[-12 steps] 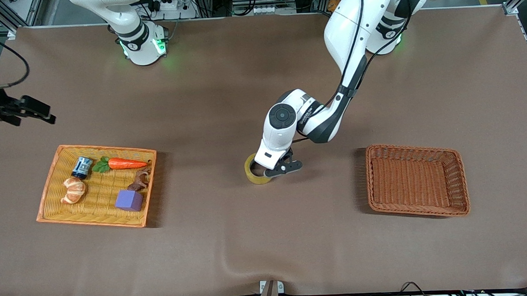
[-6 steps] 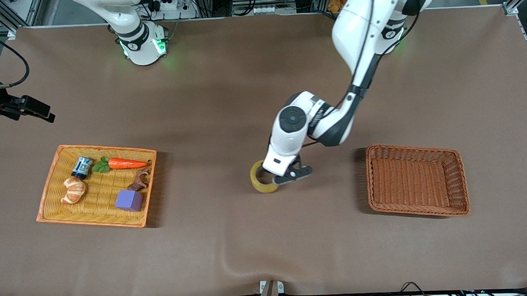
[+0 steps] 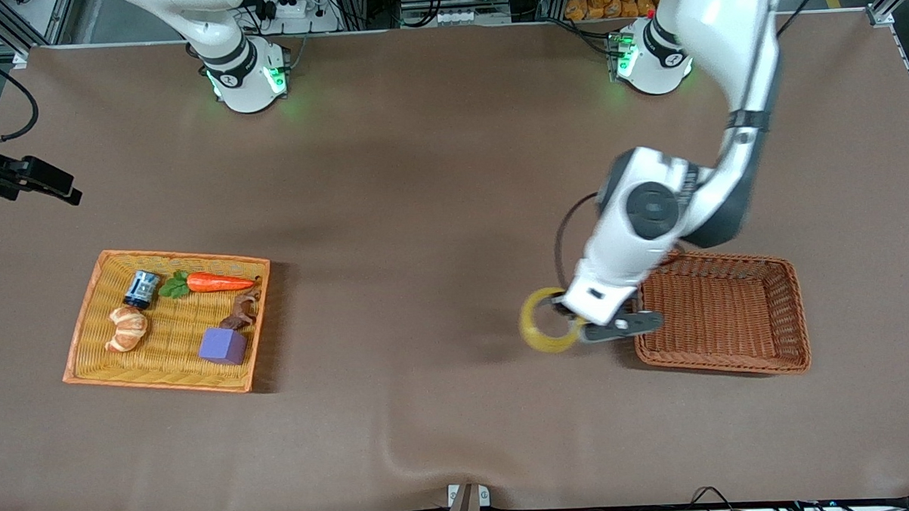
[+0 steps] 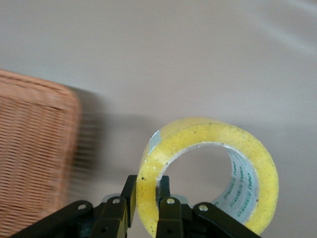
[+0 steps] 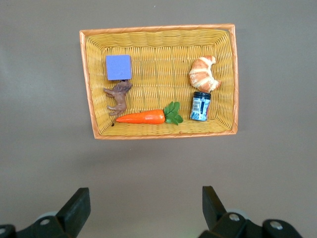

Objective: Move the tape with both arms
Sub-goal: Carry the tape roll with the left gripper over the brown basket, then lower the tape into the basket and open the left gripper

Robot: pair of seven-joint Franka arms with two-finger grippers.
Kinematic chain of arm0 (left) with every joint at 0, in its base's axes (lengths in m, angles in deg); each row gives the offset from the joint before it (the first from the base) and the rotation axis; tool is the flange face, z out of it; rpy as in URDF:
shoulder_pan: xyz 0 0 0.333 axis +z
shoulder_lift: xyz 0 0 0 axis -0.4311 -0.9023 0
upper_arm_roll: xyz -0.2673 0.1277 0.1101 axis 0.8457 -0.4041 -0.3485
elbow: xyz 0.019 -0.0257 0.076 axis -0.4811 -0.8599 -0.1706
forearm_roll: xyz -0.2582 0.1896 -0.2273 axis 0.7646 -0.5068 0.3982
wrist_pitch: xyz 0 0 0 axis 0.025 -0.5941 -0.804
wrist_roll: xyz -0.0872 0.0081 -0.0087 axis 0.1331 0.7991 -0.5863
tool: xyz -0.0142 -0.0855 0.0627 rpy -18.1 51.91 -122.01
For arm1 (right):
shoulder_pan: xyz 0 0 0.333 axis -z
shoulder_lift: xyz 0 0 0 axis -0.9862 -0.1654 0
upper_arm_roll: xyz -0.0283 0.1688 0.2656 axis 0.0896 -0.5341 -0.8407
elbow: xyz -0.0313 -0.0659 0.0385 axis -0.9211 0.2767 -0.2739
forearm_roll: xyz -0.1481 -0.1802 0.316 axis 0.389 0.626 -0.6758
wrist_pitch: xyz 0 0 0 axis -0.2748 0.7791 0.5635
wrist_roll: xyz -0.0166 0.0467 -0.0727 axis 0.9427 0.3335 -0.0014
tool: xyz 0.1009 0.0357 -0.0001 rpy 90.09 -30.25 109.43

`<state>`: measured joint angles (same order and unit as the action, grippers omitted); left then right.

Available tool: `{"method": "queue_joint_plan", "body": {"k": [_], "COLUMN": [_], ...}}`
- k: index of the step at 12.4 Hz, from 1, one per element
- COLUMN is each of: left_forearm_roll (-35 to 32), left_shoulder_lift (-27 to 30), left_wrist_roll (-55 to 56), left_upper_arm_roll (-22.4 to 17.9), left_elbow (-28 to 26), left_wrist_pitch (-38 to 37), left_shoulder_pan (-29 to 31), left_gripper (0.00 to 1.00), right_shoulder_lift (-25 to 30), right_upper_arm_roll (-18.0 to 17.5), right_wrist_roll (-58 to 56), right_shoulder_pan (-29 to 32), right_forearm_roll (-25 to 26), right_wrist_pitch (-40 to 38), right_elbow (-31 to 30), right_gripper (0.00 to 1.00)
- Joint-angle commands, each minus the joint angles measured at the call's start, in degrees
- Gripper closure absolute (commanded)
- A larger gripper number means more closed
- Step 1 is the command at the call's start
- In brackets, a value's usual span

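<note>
The tape (image 3: 540, 333), a yellowish translucent ring, is held flat in my left gripper (image 3: 572, 325). The gripper is shut on the ring's wall, one finger inside the core and one outside. It holds the tape above the table, just beside the brown wicker basket (image 3: 715, 256) on the side toward the right arm's end. In the left wrist view the tape (image 4: 198, 133) fills the lower middle between the fingers of the left gripper (image 4: 147, 191), with the basket (image 4: 34, 148) close by. My right gripper (image 3: 44, 187) is open and empty, waiting above the table at the right arm's end (image 5: 146, 203).
A yellow wicker tray (image 3: 86, 321) at the right arm's end holds a croissant (image 3: 127, 328), a small jar (image 3: 141, 288), a carrot (image 3: 217, 282), a brown figurine (image 3: 241, 311) and a purple cube (image 3: 223, 345). The right wrist view shows this tray (image 5: 158, 29) from above.
My left arm has lifted the tape from the table's middle and carried it toward the left arm's end, up to the brown basket. The right gripper has drifted slightly outward.
</note>
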<state>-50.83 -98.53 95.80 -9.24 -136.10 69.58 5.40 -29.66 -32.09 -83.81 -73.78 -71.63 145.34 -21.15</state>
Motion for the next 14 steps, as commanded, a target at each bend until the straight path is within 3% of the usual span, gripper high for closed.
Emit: {"method": "queue_joint_plan", "body": {"k": [1, 6, 11, 13, 14], "left_forearm_roll": [-0.4, 2.3, 1.7, 1.7, 1.7], "left_shoulder_lift": [4.5, 2.3, -0.6, -2.4, -3.1], "left_wrist_roll": [-14.1, -39.7, -43.9, -51.4, -53.0], "left_upper_arm_roll": [1.1, 1.2, 1.0, 1.0, 1.0], "left_elbow": [-7.7, -10.0, -10.2, -9.7, -9.3], "left_wrist_pitch": [0.7, 1.3, 3.7, 3.7, 4.1], "left_shoulder_pan": [7.8, 18.6, 21.3, 24.3, 25.0], "left_gripper": [1.00, 1.00, 1.00, 1.00, 0.95], "right_shoulder_lift": [0.2, 0.0, -1.0, -1.4, -1.5], "right_upper_arm_roll": [-1.2, -0.7, -1.0, -0.9, -0.9], "right_wrist_roll": [-0.4, -0.2, 0.0, 0.0, 0.0], "right_shoulder_pan": [0.0, -0.4, -2.0, -1.8, -1.8], "right_forearm_roll": [0.4, -0.2, -2.8, -2.7, -2.7], "right_wrist_pitch": [-1.1, -2.9, -1.2, -1.1, -1.2], "right_elbow": [2.0, 2.5, 2.5, 2.4, 2.5], "right_gripper": [0.00, 0.00, 0.00, 0.00, 0.00]}}
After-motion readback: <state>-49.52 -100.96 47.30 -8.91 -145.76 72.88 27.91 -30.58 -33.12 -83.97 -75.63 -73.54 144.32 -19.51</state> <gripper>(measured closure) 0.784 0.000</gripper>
